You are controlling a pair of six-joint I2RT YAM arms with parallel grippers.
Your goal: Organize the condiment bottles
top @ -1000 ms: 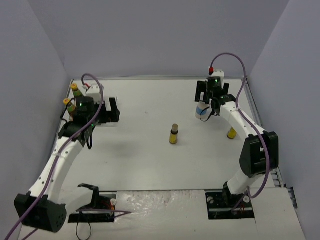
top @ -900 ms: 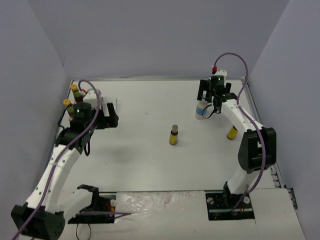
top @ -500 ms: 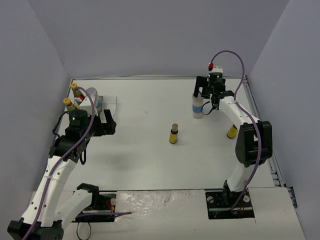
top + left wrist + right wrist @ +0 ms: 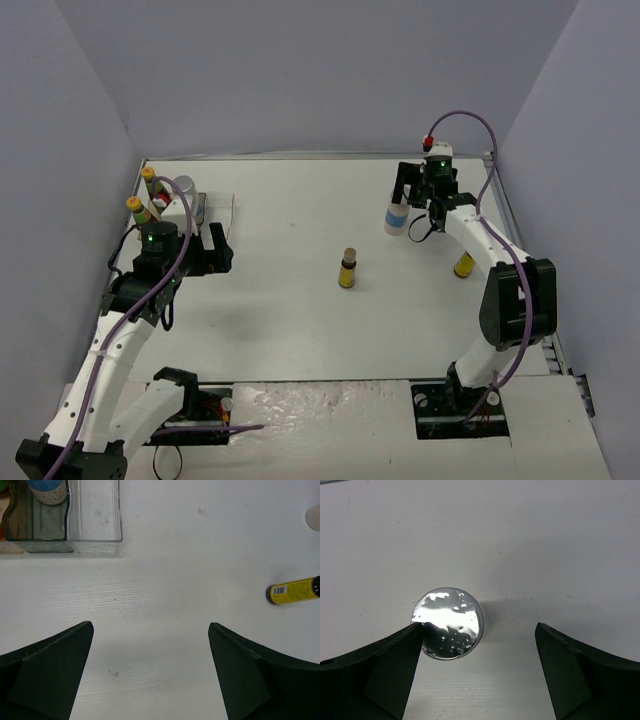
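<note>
Left wrist view: the rack (image 4: pixel 95 515) is cut by the top edge, as is the blue-banded jar (image 4: pixel 47 487) inside it; well right of the rack, the yellow-labelled bottle (image 4: pixel 292 591) runs off the frame. Top view: slim bottles (image 4: pixel 150 183) at the rack, labels too small to read.

Silver-lidded jar (image 4: pixel 447 630) far right; tiny bottle (image 4: pixel 347 270) mid-table.

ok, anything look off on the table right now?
Nothing tipped or spilled. One oddity: the silver-lidded jar sits off-centre in the open right hand, close against one finger instead of midway. The small yellow bottle stands upright, alone.
</note>
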